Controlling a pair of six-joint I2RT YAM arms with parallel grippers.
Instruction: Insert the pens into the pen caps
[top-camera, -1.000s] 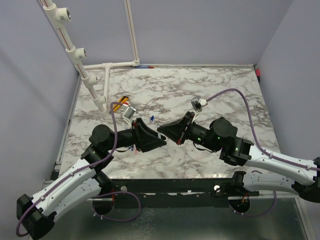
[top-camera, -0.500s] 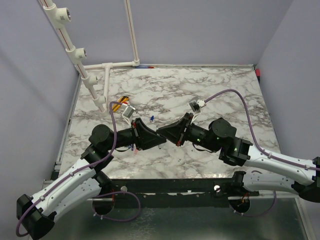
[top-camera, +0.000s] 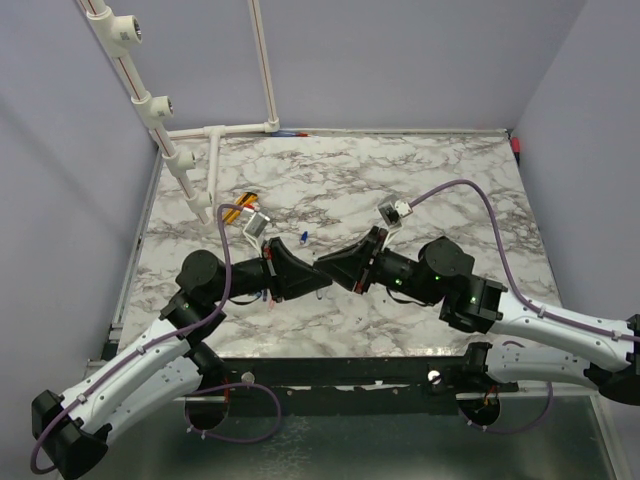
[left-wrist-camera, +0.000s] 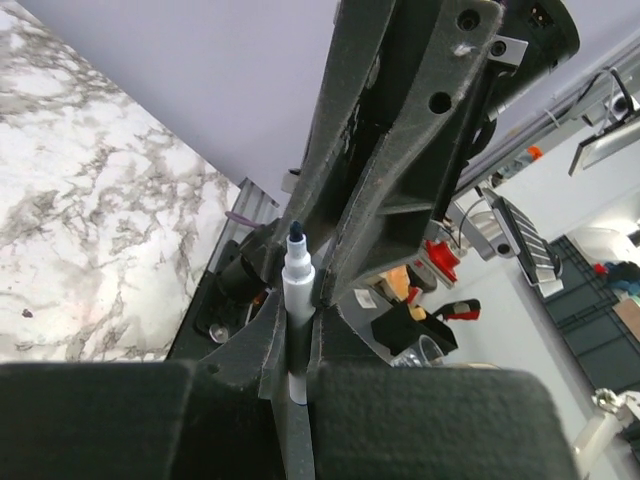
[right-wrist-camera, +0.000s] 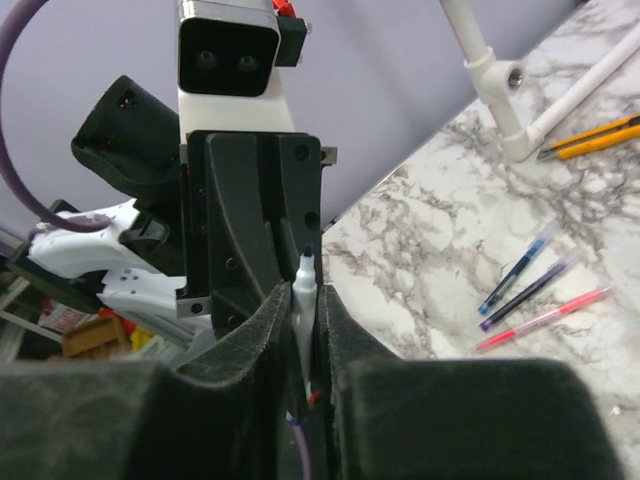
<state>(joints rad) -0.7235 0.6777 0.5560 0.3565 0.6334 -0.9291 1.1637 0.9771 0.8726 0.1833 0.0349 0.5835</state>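
Observation:
Over the front middle of the table my left gripper (top-camera: 322, 284) and right gripper (top-camera: 322, 266) meet tip to tip. The left is shut on one whitish pen (left-wrist-camera: 297, 285) with a dark blue end, and the right is opening around it. In the left wrist view the pen runs up from the left gripper (left-wrist-camera: 298, 315) into the other gripper's fingers. In the right wrist view the same pen (right-wrist-camera: 304, 280) sits in the right gripper (right-wrist-camera: 303, 300). A blue pen (right-wrist-camera: 520, 268), a dark pen (right-wrist-camera: 535, 290) and a red-pink pen (right-wrist-camera: 545, 318) lie on the marble. A small blue pen cap (top-camera: 304, 238) lies behind the grippers.
A white pipe frame (top-camera: 215, 160) stands at the back left, with a yellow-and-black flat tool (top-camera: 243, 203) lying beside its foot. Lavender walls close in the marble table (top-camera: 440, 180) on three sides. A purple cable loops over the right arm.
The left gripper's jaws have closed onto the whitish pen held out by the right gripper, and the two grippers have drawn closer, tip to tip.

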